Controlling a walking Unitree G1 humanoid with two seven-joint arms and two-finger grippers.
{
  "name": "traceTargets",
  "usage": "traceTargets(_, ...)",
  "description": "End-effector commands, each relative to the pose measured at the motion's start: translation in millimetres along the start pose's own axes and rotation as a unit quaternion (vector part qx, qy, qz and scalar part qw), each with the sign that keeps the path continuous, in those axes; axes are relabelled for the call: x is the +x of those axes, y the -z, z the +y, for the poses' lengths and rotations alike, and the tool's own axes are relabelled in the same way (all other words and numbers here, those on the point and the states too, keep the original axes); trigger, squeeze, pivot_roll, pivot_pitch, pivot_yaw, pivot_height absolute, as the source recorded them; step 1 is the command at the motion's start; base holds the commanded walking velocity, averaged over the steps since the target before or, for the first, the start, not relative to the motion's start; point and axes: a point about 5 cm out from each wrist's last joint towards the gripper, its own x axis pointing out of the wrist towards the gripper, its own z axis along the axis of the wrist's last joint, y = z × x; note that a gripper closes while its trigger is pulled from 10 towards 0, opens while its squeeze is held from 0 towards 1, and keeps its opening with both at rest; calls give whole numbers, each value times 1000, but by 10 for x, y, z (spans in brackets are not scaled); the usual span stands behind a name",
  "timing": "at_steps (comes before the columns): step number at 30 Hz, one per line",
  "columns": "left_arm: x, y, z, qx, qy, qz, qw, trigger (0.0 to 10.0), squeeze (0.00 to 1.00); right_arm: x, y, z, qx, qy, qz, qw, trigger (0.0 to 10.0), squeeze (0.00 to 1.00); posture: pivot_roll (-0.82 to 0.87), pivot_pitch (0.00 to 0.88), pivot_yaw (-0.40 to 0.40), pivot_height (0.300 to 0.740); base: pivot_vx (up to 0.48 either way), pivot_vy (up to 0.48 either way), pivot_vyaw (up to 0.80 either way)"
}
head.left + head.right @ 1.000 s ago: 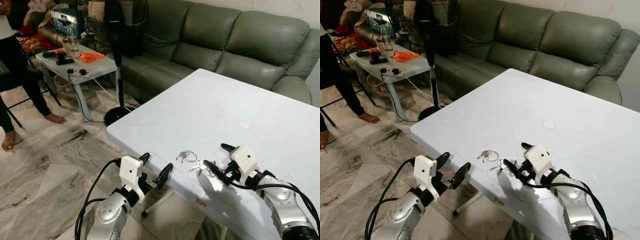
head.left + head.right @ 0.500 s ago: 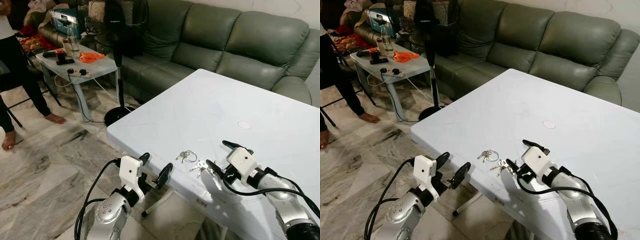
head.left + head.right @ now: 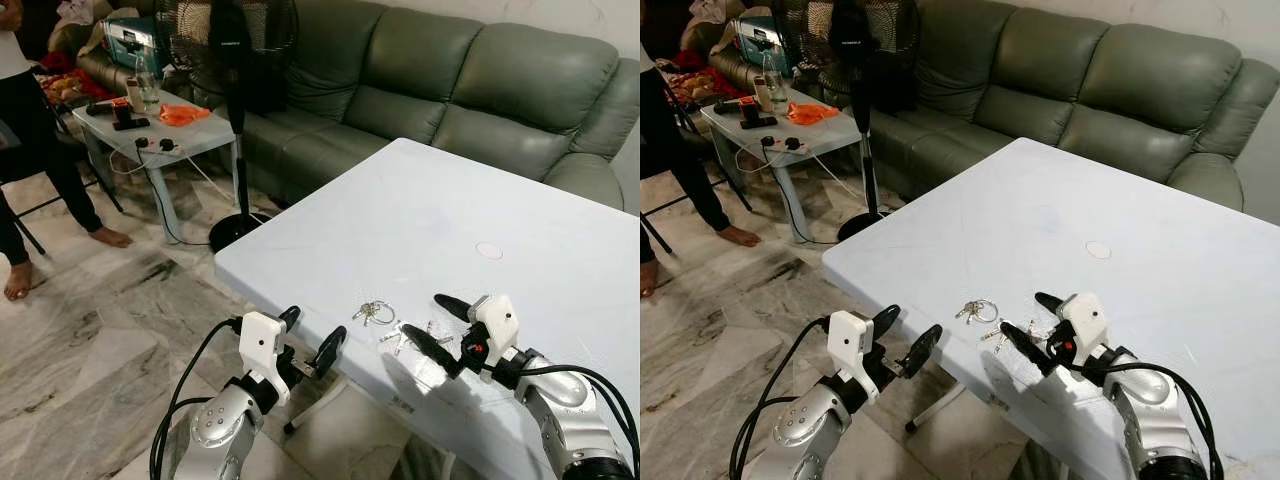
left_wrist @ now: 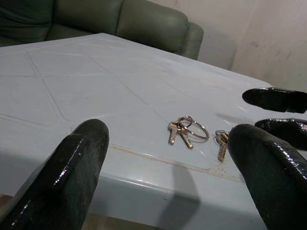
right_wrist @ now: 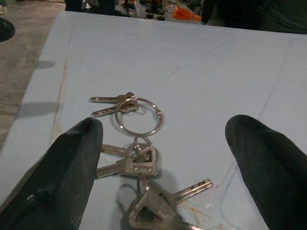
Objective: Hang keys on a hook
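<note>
- Large pale blue-white plastic table (image 3: 470,200): bearing the work, no hook in sight.
- Right hand (image 3: 446,326): fingers spread wide, low over the table, gripping nothing.
- Left hand (image 3: 308,335): likewise spread, empty, off the table's edge.
- Silver keys on linked steel rings (image 5: 136,158): lying flat near the table edge, just ahead of the right hand; pickup and hanging both left.

The person (image 3: 25,130) at the side is cut off by the picture's edge above the waist. The tabletop (image 3: 420,215) runs out past the right and lower edges, so its right-hand corners are unseen. On the small side table (image 3: 190,135), some objects are too small to name. In the right wrist view the lowest key (image 5: 153,206) of the bunch is cut by the edge, and the fingers (image 5: 72,167) of the right hand (image 3: 438,322) are blurred and cropped.
</note>
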Motion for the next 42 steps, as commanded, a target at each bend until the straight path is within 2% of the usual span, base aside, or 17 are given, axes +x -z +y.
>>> traceTargets(1, 29, -41, -19, 2, 4, -5, 1000, 10000, 0, -41, 34, 0, -14, -7, 16, 1000, 10000, 0, -7, 10, -58, 740, 0, 0, 0)
traceTargets(4, 30, -46, -16, 2, 4, -5, 1000, 10000, 0, -52, 69, 10, -31, -11, 30, 999, 10000, 0, -4, 13, -57, 740, 0, 0, 0)
traceTargets(5, 30, -49, -14, 2, 3, -6, 1000, 10000, 0, -52, 93, 18, -39, -14, 41, 998, 5333, 0, -4, 13, -57, 740, 0, 0, 0)
traceTargets(6, 30, -51, -11, 1, 2, -6, 1000, 10000, 0, -51, 114, 24, -51, -16, 51, 997, 7608, 0, -4, 13, -57, 740, 0, 0, 0)
traceTargets(9, 29, -56, -9, 1, 2, -7, 1000, 10000, 0, -56, 165, 58, -63, -33, 68, 995, 7608, 0, -4, 13, -57, 740, 0, 0, 0)
traceTargets(10, 29, -57, -9, 1, 2, -7, 1000, 10000, 0, -56, 166, 60, -64, -34, 68, 995, 7176, 0, -4, 13, -57, 740, 0, 0, 0)
traceTargets(11, 29, -58, -9, 0, 2, -8, 1000, 10000, 0, -56, 167, 60, -65, -34, 69, 995, 7176, 0, -4, 13, -57, 740, 0, 0, 0)
traceTargets(12, 30, -59, -9, 0, 2, -8, 1000, 10000, 0, -55, 166, 62, -63, -37, 68, 995, 1961, 0, -3, 15, -55, 740, 0, 0, 0)
traceTargets(13, 31, -61, -8, 0, 2, -8, 1000, 10000, 0, -54, 164, 66, -65, -41, 68, 995, 0, 0, -3, 15, -55, 740, 0, 0, 0)
traceTargets(23, 36, -55, -26, -6, -1, -10, 1000, 10000, 0, -83, 176, 31, -80, -45, 83, 992, 0, 0, -6, 21, -63, 740, 0, 0, 0)
traceTargets(24, 38, -56, -27, -7, -1, -10, 1000, 10000, 0, -87, 184, 31, -81, -48, 87, 992, 745, 0, -7, 21, -64, 740, 0, 0, 0)
traceTargets(25, 39, -56, -28, -8, -2, -11, 1000, 10000, 0, -87, 187, 33, -80, -51, 88, 992, 745, 0, -7, 21, -64, 740, 0, 0, 0)
traceTargets(26, 39, -56, -29, -8, -2, -11, 1000, 10000, 0, -89, 191, 28, -82, -49, 90, 991, 0, 0, -7, 22, -65, 740, 0, 0, 0)
traceTargets(41, 28, -40, -43, -13, -3, -9, 1000, 10000, 0, -100, 212, 0, -86, -40, 92, 991, 0, 0, -6, 21, -67, 740, 0, 0, 0)
traceTargets(42, 27, -39, -44, -12, -3, -8, 1000, 10000, 0, -99, 213, -5, -86, -38, 94, 991, 1961, 0, -5, 21, -68, 740, 0, 0, 0)
